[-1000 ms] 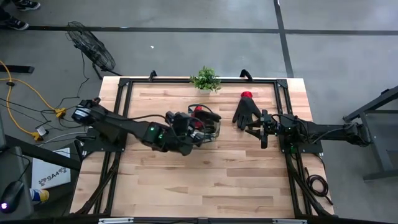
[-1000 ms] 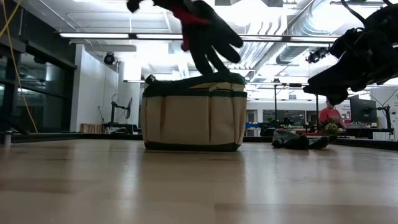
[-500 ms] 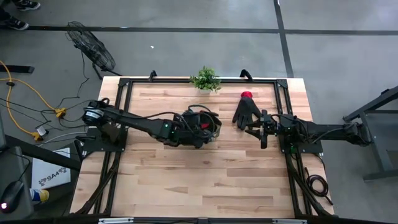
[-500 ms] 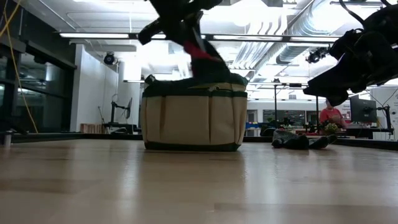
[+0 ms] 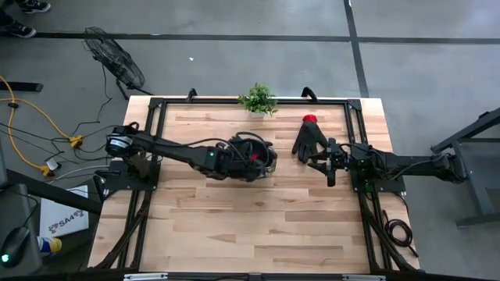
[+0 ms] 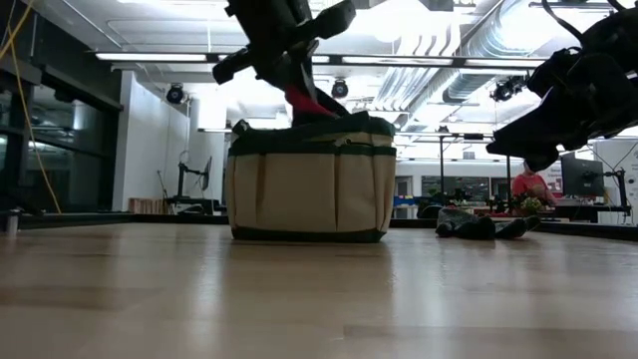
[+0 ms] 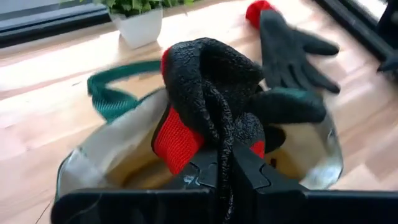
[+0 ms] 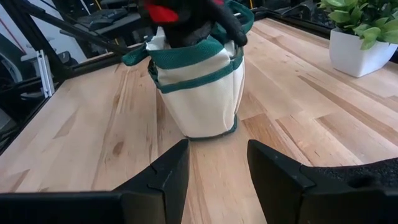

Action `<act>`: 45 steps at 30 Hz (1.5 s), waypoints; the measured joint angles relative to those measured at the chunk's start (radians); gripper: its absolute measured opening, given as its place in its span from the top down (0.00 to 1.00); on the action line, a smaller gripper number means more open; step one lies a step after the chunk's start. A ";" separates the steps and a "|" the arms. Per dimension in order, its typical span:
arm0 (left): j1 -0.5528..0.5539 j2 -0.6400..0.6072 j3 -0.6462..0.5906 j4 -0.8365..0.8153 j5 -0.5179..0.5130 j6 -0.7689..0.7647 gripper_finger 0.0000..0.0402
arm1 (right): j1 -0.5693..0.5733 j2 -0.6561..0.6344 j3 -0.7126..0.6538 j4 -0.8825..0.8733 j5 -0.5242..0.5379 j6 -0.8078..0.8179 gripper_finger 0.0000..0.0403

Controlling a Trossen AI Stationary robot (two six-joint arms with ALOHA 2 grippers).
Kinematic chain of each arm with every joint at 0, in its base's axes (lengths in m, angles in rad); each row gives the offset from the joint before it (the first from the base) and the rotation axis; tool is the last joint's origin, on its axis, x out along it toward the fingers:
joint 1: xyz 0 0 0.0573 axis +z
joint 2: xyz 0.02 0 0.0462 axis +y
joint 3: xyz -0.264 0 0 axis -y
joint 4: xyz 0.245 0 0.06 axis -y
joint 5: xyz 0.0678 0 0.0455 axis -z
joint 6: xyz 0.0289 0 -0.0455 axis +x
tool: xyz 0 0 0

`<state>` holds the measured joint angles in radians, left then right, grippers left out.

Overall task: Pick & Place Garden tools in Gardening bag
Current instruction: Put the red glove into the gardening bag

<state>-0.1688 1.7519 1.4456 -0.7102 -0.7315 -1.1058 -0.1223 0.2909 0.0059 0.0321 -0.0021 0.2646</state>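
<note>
Above the gardening bag (image 5: pixel 260 158), the left gripper (image 7: pixel 224 163) clamps a red-cuffed black glove (image 7: pixel 208 93); right gripper (image 8: pixel 214 163) waits parted, empty, near another glove (image 5: pixel 309 139).

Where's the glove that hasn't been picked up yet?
In the high view the loose glove lies flat on the table's right side, between the gardening bag and the right gripper, right of the potted plant.

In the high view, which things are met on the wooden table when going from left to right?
Left gripper shut on a glove over the gardening bag → second glove lying flat on the table → right gripper, open and empty.
</note>
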 joint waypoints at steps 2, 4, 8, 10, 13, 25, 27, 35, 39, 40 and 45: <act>-0.002 0.000 0.000 -0.026 0.010 0.000 0.99 | 0.000 0.000 0.000 0.000 0.000 0.000 0.62; -0.002 0.000 0.000 -0.055 0.018 0.001 0.99 | 0.000 0.000 0.000 0.000 0.000 0.000 0.62; -0.001 0.000 0.000 -0.062 0.005 0.065 0.99 | 0.000 0.000 0.000 0.000 0.000 0.000 0.62; -0.001 0.000 0.000 -0.052 0.006 0.089 0.99 | 0.000 0.000 0.000 0.000 0.000 0.000 0.62; -0.002 -0.004 0.000 -0.065 0.025 0.115 0.99 | 0.000 0.000 0.000 0.001 0.000 0.000 0.62; -0.030 -0.075 -0.001 -0.078 -0.075 0.208 0.99 | 0.000 0.000 0.000 0.001 0.000 0.000 0.62; -0.029 -0.092 -0.001 -0.086 -0.055 0.215 0.99 | 0.000 0.000 0.000 0.001 0.000 0.000 0.62; -0.057 -0.128 -0.001 -0.118 -0.061 0.297 0.99 | 0.000 0.000 0.000 0.001 0.000 0.000 0.62; -0.080 -0.141 -0.001 -0.109 -0.086 0.341 0.99 | 0.000 0.000 0.000 0.001 0.000 0.000 0.62; -0.083 -0.143 -0.001 -0.112 -0.084 0.349 0.99 | 0.000 0.000 0.000 0.001 0.001 0.000 0.62; -0.088 -0.146 -0.001 -0.136 -0.047 0.354 0.99 | 0.000 0.000 0.000 0.001 0.000 0.000 0.62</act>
<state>-0.2564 1.6058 1.4449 -0.8459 -0.7784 -0.7521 -0.1224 0.2909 0.0056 0.0330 -0.0017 0.2646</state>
